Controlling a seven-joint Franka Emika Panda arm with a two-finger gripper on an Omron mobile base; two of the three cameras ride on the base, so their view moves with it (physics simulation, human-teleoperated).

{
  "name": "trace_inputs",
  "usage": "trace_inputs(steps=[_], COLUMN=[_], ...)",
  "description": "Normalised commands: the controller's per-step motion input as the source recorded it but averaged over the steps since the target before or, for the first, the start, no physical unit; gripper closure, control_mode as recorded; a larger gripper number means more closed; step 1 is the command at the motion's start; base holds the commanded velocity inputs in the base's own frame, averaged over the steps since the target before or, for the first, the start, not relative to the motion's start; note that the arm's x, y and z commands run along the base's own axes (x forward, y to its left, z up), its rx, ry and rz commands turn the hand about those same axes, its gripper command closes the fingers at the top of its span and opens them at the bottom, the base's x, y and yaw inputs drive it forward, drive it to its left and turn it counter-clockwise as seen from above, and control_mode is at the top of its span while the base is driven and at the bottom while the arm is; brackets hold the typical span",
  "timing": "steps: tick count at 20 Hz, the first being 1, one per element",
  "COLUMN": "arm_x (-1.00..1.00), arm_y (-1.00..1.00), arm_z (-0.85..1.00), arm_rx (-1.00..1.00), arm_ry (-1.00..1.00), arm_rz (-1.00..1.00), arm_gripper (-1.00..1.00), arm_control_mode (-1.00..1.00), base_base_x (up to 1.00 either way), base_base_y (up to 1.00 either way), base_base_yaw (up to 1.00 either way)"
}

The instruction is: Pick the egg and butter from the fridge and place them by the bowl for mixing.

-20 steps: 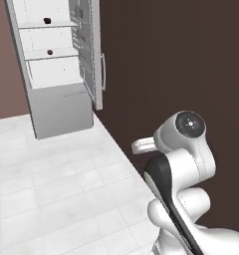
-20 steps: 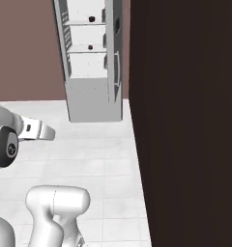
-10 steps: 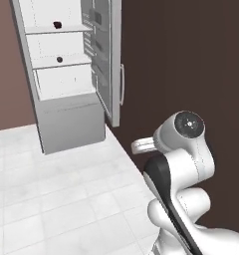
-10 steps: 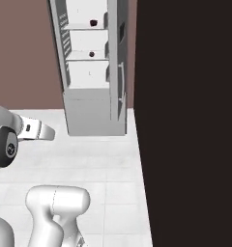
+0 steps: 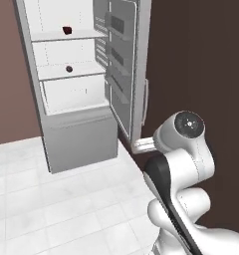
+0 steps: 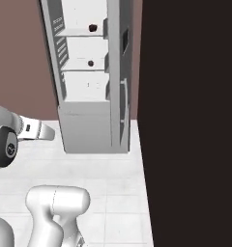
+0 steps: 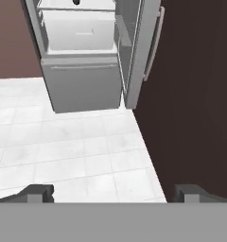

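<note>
The tall grey fridge [image 5: 79,134] stands open ahead, its ribbed door [image 5: 122,60] swung out to the right. The egg [image 5: 69,69], a small reddish-brown ball, rests on the second white shelf and also shows in the right base view as the egg [image 6: 90,63]. The butter, a larger dark red item [image 5: 67,30], sits on the shelf above. In the hand view my gripper [image 7: 113,193] is open with nothing between its fingertips [image 7: 38,192], well short of the fridge [image 7: 82,87] across bare floor. The bowl is out of view.
A white drawer [image 5: 74,94] sits under the egg's shelf. A dark brown wall [image 5: 201,60] runs along the right, close to the fridge door and my arm. White floor tiles [image 5: 52,199] lie between the base and the fridge.
The base has driven toward the fridge, so it looms larger and nearer in both base views. The arm holds the same pose and the gripper stays open.
</note>
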Motion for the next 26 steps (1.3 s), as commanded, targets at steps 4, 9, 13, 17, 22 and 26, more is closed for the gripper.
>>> trace_inputs(steps=[4, 9, 13, 17, 22, 26], arm_x=[0.00, 0.00, 0.00, 0.00, 0.00, 0.00], arm_y=[0.00, 0.00, 0.00, 0.00, 0.00, 0.00], arm_z=[0.00, 0.00, 0.00, 0.00, 0.00, 0.00], arm_rx=[0.00, 0.00, 0.00, 0.00, 0.00, 0.00], arm_ry=[0.00, 0.00, 0.00, 0.00, 0.00, 0.00], arm_rz=[0.00, 0.00, 0.00, 0.00, 0.00, 0.00], arm_gripper=[-1.00, -1.00, -1.00, -1.00, -1.00, -1.00], arm_control_mode=[1.00, 1.00, 1.00, 1.00, 1.00, 1.00], base_base_x=[1.00, 1.00, 1.00, 1.00, 0.90, 1.00], base_base_y=[0.37, 0.56, 0.84, 0.39, -0.05, -0.04], base_base_yaw=[0.02, 0.01, 0.00, -0.09, -0.07, -0.02])
